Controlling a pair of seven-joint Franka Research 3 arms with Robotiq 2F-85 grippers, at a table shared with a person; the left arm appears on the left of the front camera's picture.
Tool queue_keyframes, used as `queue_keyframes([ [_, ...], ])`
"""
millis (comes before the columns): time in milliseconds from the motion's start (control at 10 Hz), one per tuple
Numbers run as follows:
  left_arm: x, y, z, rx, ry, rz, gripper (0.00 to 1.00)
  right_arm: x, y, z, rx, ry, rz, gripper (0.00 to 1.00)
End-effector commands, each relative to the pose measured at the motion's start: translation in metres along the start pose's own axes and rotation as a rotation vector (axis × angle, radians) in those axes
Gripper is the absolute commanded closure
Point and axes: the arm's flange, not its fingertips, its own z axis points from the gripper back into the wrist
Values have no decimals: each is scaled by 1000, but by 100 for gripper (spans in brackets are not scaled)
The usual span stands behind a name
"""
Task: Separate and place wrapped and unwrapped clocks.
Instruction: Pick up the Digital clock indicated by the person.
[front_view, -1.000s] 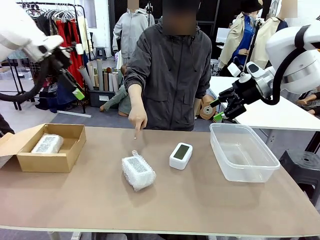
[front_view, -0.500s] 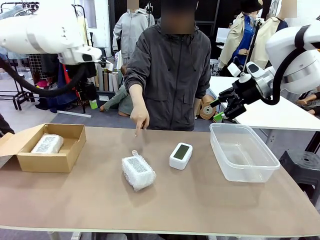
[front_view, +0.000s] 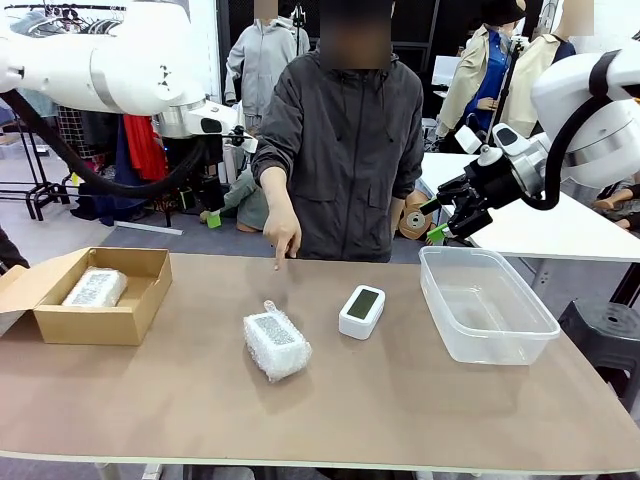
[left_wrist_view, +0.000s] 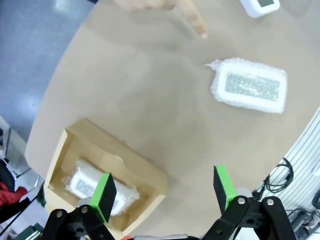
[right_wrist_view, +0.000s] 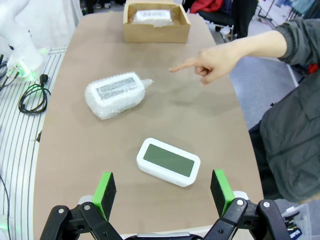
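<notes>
One whitish bubble-wrapped bundle (front_view: 95, 288) lay sorted in the brown cardboard box (front_view: 85, 325). The left pincer (left_wrist_view: 165, 185) stood apart, empty. The second wrapped bundle (front_view: 276, 343) and bare white digital clock (front_view: 362, 311) lay unsorted on the tabletop (front_view: 400, 410), beside the clear plastic tub (front_view: 437, 290). The right pincer (right_wrist_view: 162, 187) stood apart, empty.

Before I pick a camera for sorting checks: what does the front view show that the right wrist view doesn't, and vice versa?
Front view, not the wrist: the clear tub, right of the bare clock. Right wrist view, not the front: a coiled black cable beside the table. Both: the bare clock, the wrapped bundle on the table, the cardboard box holding a second bundle, and the person's pointing hand.
</notes>
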Motion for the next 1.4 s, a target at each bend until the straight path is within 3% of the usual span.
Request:
queue_keyframes([
  [0, -7, 8, 0, 25, 27, 20, 0, 1, 0, 2, -8, 4, 7, 0],
  [200, -3, 5, 0, 6, 7, 6, 0, 1, 0, 2, -8, 4, 7, 0],
  [400, 2, -13, -17, 32, 107, 173, 0, 1, 0, 2, -8, 4, 7, 0],
  [500, 12, -25, -22, 42, 77, 275, 0, 1, 0, 2, -8, 4, 7, 0],
  [600, 23, -38, -24, 53, 108, 441, 0, 1, 0, 2, -8, 4, 7, 0],
  [800, 44, -70, -33, 43, 158, 558, 0, 1, 0, 2, -8, 4, 7, 0],
  [900, 55, -88, -43, 113, 227, 640, 0, 1, 0, 2, -8, 4, 7, 0],
  [1200, 81, -137, -54, 327, 248, 802, 0, 1, 0, 2, -8, 4, 7, 0],
  [1300, 84, -142, -56, 333, 241, 814, 0, 1, 0, 2, -8, 4, 7, 0],
])
